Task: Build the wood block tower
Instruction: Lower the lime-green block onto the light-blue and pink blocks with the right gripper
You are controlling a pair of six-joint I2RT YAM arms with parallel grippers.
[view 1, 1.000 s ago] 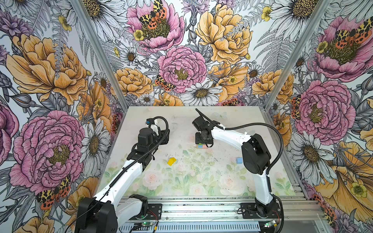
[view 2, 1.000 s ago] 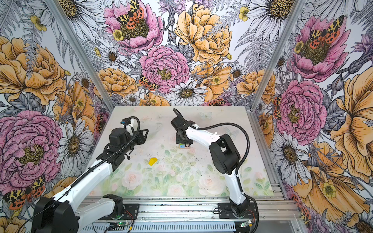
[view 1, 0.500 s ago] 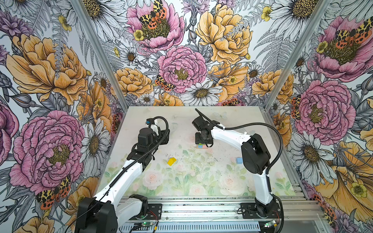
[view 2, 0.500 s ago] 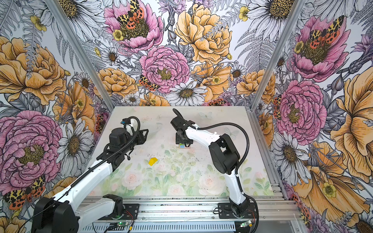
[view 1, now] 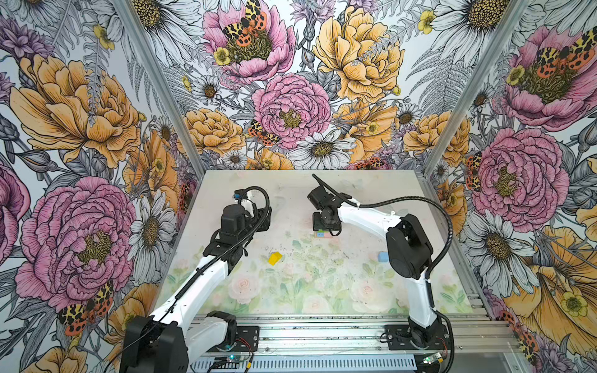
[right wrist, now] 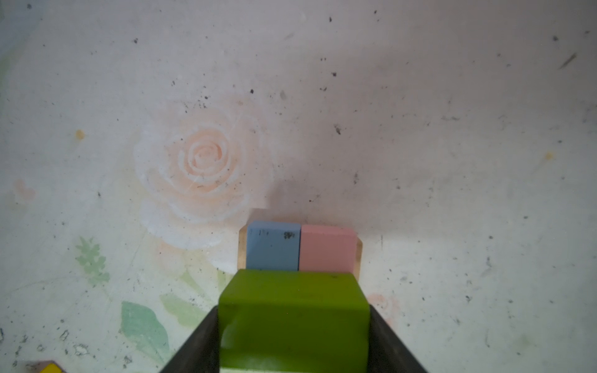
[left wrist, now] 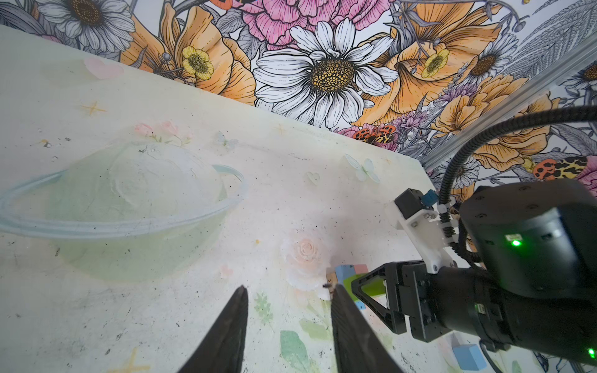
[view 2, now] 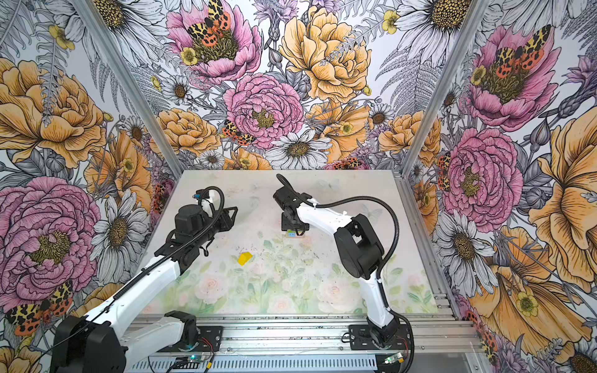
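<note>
Left end effector [left wrist: 289, 287] hangs over the left half of the tabletop [view 1: 284, 193], toward its far edge, with its fingers partly spread and nothing between them. It looks parked there to stay clear of the building site while pointing its camera at it. Next along, near the middle of the tabletop, the yellow roof-shaped piece [view 1: 275, 258] lies alone and well apart from both arms, probably saved for the very top. Further right and nearer the far edge stands the start of the tower [view 1: 323, 233]. A tan plank [right wrist: 241, 248] forms the bottom, and a light blue brick [right wrist: 273, 245] and a pink brick [right wrist: 328, 247] sit side by side on it, touching. The right end effector [right wrist: 293, 310] points straight down over them, clamped on the green brick [right wrist: 290, 336] at its two ends. That brick is turned crosswise so that it would bridge both bricks. Whether it has touched down on them I cannot tell. Toward the right edge, the light blue cube [view 1: 383, 257] waits just beside the right arm's elbow.
</note>
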